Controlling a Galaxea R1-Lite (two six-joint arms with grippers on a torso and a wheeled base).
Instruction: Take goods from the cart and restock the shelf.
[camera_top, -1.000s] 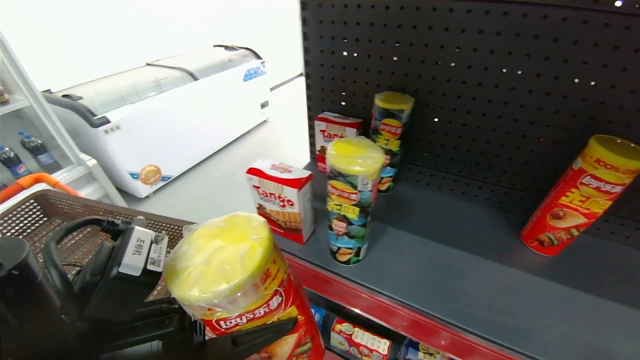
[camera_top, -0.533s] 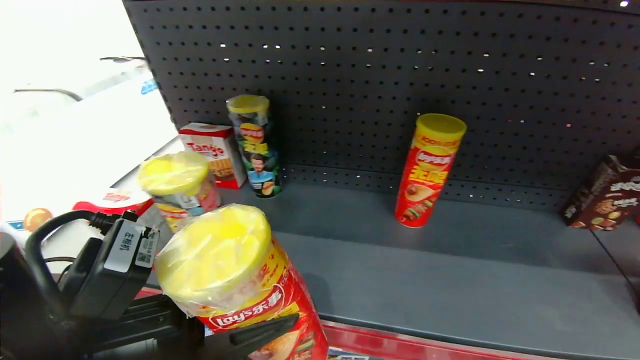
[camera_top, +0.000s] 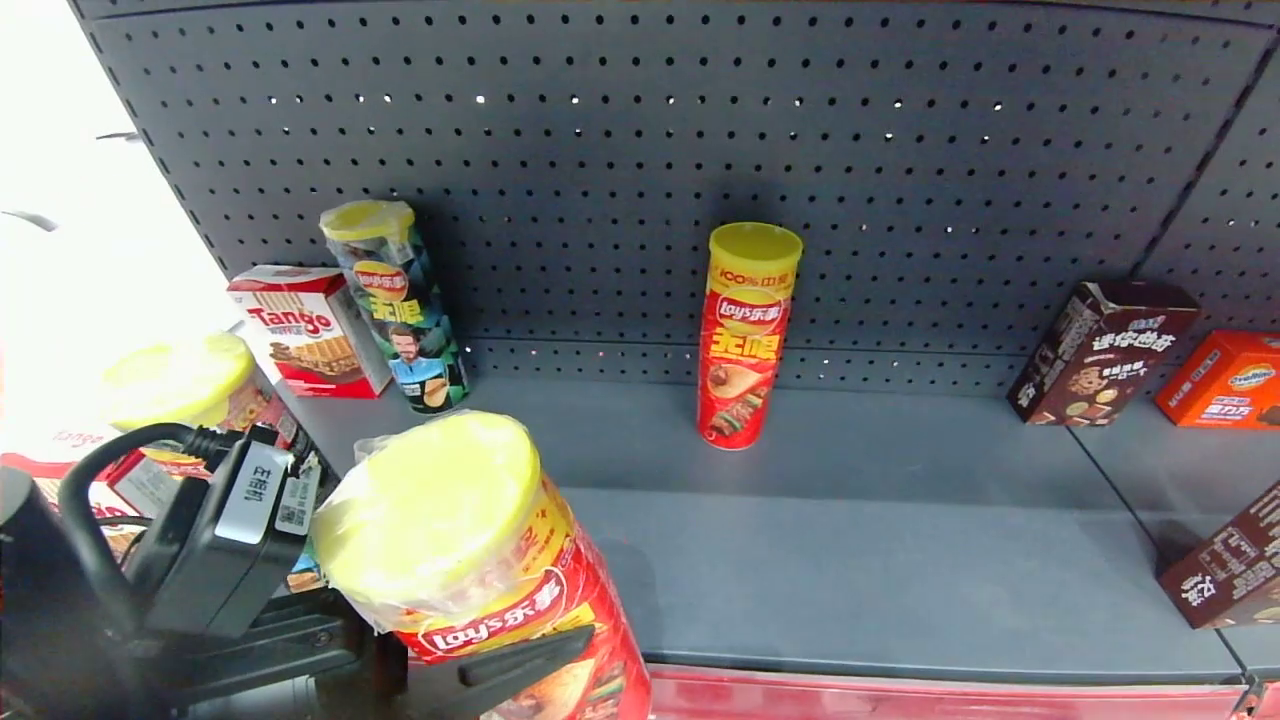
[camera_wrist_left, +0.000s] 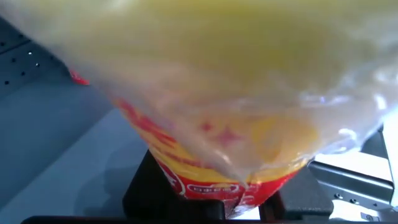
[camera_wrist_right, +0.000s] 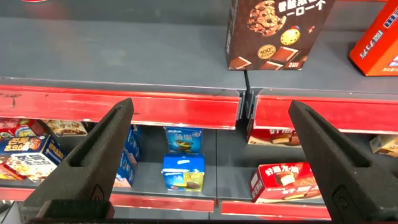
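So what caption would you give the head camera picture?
Left gripper holds a red chip can in front of a grey shelf where a matching can stands upright.

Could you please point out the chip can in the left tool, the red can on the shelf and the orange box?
held chip can (camera_top: 440, 510), head view, yellow lid.
standing red can (camera_top: 748, 345), head view, label middle.
orange box (camera_top: 1220, 380), head view, front face.
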